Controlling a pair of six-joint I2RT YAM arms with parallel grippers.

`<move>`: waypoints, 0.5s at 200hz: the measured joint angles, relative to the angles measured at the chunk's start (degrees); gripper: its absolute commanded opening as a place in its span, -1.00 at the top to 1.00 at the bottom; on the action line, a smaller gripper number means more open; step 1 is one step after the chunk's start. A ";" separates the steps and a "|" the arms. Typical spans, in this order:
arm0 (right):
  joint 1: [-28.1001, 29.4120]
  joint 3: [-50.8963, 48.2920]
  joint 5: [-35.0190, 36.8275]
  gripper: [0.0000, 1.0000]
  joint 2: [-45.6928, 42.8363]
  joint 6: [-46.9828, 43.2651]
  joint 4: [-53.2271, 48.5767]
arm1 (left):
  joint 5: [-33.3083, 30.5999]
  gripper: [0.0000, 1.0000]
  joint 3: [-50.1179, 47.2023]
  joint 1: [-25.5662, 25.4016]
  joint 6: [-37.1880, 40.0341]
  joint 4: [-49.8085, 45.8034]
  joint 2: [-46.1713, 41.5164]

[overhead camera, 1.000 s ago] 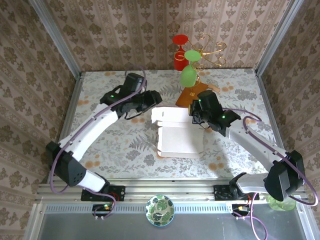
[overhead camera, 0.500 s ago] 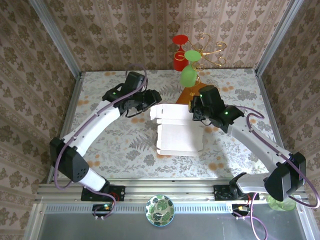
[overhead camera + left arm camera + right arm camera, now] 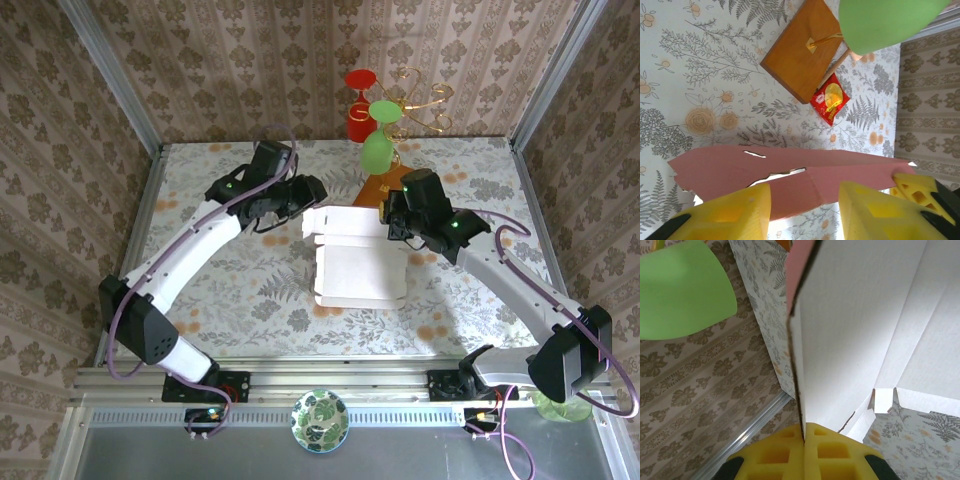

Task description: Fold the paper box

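**Rear panel going up, most folds left to make**

In the top external view the left gripper (image 3: 312,192) sits left of centre at the far-left corner of the paper box (image 3: 360,270). The box lies mid-frame on the floral counter (image 3: 200,200), white inner side up. Its broad base panel is flat, and only the far panel looks lifted. The right gripper (image 3: 392,222) is at the far-right corner of that panel. I judge the task to be at an early stage: one wall is partly raised, no closed box shape is formed yet, and the other walls and tabs remain to be folded.

The left wrist view shows what the overhead hides. The box's pink outer face (image 3: 790,172) runs across the lower frame with ragged die-cut slits. The left gripper (image 3: 805,200) has its jaws apart, one either side of it, not pinching. Beyond lie a brown wooden board (image 3: 800,60) and a red-yellow snack packet (image 3: 830,102), with a green cup (image 3: 885,22) in the upper right.

The right wrist view shows the right gripper (image 3: 803,440) with jaws pressed together on the panel's thin edge (image 3: 795,355). The white inside, its creases and small tabs fill the right of the frame.
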 measured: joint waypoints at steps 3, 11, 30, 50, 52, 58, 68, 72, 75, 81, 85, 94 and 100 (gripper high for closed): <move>0.00 0.00 -0.09 1.00 0.00 -0.07 0.00 | 0.07 0.24 -0.15 -0.02 -0.20 0.17 -0.07; 0.00 0.00 -0.22 1.00 0.00 -0.17 0.00 | 0.20 0.27 -0.66 -0.07 -0.39 0.61 -0.13; 0.00 0.00 -0.39 1.00 0.00 -0.26 0.02 | 0.63 0.39 -1.86 -0.26 -0.98 1.16 -0.15; 0.00 -0.07 -0.39 1.00 -0.04 -0.42 0.31 | 0.92 0.45 -2.62 -0.42 -1.22 1.42 -0.13; 0.00 -0.11 -0.39 1.00 -0.04 -0.42 0.42 | 0.96 0.45 -2.69 -0.44 -1.18 1.44 -0.13; 0.00 -0.28 -0.39 1.00 -0.09 -0.42 0.66 | 1.14 0.45 -2.86 -0.46 -1.20 1.51 -0.13; 0.00 -0.66 -0.39 1.00 -0.17 -0.39 0.96 | 1.29 0.44 -3.13 -0.50 -1.20 1.62 -0.15; 0.00 -0.83 -0.39 1.00 -0.17 -0.39 1.14 | 1.38 0.44 -3.28 -0.50 -1.22 1.73 -0.15; 0.00 -0.98 -0.39 1.00 -0.17 -0.39 1.29 | 1.40 0.43 -3.39 -0.52 -1.20 1.79 -0.15; 0.00 -1.22 -0.39 1.00 -0.17 -0.39 1.46 | 1.51 0.42 -3.65 -0.52 -1.22 2.10 -0.15; 0.00 -1.38 -0.39 1.00 -0.17 -0.39 1.53 | 1.57 0.41 -3.78 -0.61 -1.22 2.23 -0.15; 0.00 -1.53 -0.39 1.00 -0.17 -0.39 1.66 | 1.60 0.37 -4.04 -0.72 -1.22 2.40 -0.13; 0.00 -1.57 -0.39 1.00 -0.17 -0.39 1.86 | 1.64 0.35 -4.13 -0.85 -1.22 2.40 -0.13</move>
